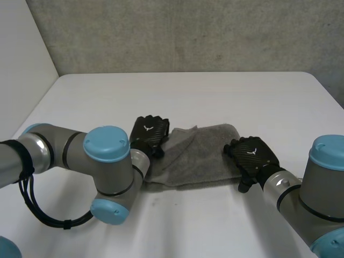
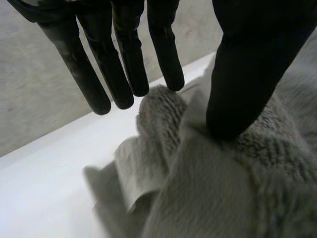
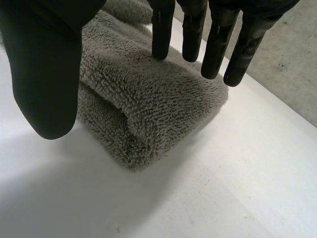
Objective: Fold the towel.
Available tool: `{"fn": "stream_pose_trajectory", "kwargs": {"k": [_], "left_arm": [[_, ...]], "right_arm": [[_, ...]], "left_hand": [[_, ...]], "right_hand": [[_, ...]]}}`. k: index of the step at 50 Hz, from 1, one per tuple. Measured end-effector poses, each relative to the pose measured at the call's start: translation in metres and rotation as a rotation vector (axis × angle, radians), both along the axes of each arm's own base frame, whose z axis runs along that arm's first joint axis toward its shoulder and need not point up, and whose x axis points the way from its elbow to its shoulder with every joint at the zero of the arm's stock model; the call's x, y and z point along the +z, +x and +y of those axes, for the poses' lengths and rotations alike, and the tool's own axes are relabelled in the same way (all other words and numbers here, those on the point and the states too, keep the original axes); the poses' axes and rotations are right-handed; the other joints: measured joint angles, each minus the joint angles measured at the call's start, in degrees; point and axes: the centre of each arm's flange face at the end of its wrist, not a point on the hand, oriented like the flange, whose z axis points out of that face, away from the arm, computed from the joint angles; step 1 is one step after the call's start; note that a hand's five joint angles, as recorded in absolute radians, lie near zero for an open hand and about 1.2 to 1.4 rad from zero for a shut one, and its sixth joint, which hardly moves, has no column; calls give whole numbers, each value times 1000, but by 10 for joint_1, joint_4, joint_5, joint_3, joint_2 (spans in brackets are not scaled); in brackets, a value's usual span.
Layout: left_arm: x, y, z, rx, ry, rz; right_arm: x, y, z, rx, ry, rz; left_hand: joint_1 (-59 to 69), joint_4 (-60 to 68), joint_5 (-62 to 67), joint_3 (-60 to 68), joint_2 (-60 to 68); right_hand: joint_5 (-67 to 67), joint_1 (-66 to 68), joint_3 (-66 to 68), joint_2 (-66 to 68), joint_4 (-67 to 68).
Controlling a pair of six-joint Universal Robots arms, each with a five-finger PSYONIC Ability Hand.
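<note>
A grey towel (image 1: 199, 153) lies folded near the middle of the white worktop (image 1: 188, 97), between the two arms. The left robot hand (image 1: 149, 134) is at the towel's rumpled left end, fingers (image 2: 124, 64) straight and spread wide, with the thumb resting on the cloth beside a raised fold. The right robot hand (image 1: 252, 156) hovers over the thick folded right end, fingers (image 3: 188, 29) straight and holding nothing.

Grey tubular arms (image 1: 54, 153), light-blue round caps (image 1: 107, 142); matte black left hand (image 1: 150, 134) and right hand (image 1: 252, 156), white emblem on each back.
</note>
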Motion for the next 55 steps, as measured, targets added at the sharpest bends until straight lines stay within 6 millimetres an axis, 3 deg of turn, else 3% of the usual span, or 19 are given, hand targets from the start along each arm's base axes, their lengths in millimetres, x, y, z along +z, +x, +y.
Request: {"fn": "stream_pose_trajectory", "kwargs": {"k": [6,13,20,32,42,50,55], "left_arm": [[-4,23,-5,126,-36,-132],[11,49,4,204,-69,-203],[22,57,15,204,-80,-192],[36,64,29,206,-75,-140],[51,73,38,221,-69,-85],[66,91,41,259,-88,-67],[81,105,39,285,-114,-44]], "right_arm": [[0,0,0,4,-2,7],[0,0,1,7,-4,8],[0,0,0,5,-6,8],[-1,-1,-6,-1,-28,-2],[1,0,-12,6,-74,25],[25,10,-23,65,-279,181],[55,52,-10,185,-435,174]], "left_hand": [[86,103,99,104,105],[101,120,116,120,120],[98,112,112,112,112],[-28,-13,-14,-13,-14],[-134,-118,-120,-116,-117],[-290,-277,-278,-276,-277],[-314,-304,-300,-303,-305]], "right_hand": [[0,0,0,0,0],[0,0,0,0,0],[25,30,32,37,32],[408,344,431,437,433],[450,352,468,471,473],[452,352,468,471,473],[455,357,468,471,473]]}}
